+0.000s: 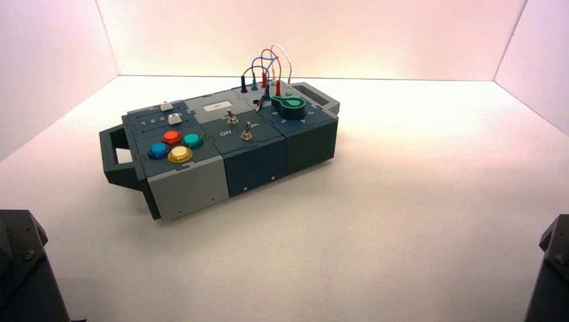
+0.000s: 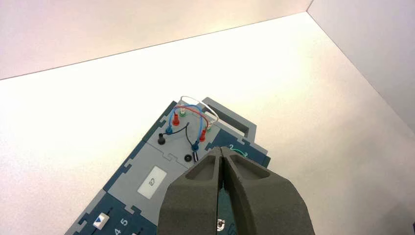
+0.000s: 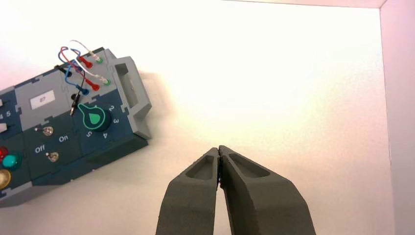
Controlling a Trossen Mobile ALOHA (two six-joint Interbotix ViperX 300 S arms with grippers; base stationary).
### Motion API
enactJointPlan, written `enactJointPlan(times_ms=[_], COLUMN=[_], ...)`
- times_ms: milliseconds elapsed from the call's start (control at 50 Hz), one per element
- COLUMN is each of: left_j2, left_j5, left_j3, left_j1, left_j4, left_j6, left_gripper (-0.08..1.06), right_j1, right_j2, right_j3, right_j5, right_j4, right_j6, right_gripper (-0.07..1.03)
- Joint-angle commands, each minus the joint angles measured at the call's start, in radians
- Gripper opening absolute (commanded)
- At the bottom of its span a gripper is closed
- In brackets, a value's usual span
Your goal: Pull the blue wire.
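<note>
so, blue wire arched, plugged in at box's far right; both grippers, left and right, closed, apart from box.

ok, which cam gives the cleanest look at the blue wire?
Left wrist view: the blue wire shows as a full arch, both blue plugs seated. High view has it small, tangled among other wires; right wrist view shows it crossed by the red wire.

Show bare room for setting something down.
Bare tabletop: from the box to right wall; between left arm and right arm, near corners. Crowded: box's far right corner, under blue wire, red wire, white wire, black wire.
</note>
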Motion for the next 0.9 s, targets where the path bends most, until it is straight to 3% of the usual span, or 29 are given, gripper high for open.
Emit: enactJointPlan(times_ms=[20,240,580,680,900], left_j2=[-0.005,-0.003,-0.002,-0.002,0.009], left_j5=[-0.011,-0.011,-0.006,-0.005,0.003], left_j3=[-0.011,-0.003,0.025,0.032,0.043], left_j1=[0.006,0.006,0.025,0.04,0.094], left_j4=[-0.002,-0.002,0.0,-0.002,0.0], left_j6=[-0.002,-0.002,-0.002,-0.002,0.006], left_gripper=[-0.03,-0.03,-0.03,-0.03,0.0], right_j1=[-0.002,0.003,0.025,0.052,0.101], right_j2=[-0.002,0.0,0.017,0.041,0.13], right_j3=[-0.018,-0.021,-0.052,-0.069,-0.129], right_j5=[-0.003,0.006,0.008,0.015,0.008], right_j4=[0.003,0.005,0.031,0.055,0.069], right_j6=[-0.003,-0.011,-0.057,-0.089,-0.095], right_gripper=[-0.02,-0.02,-0.02,-0.01,0.04])
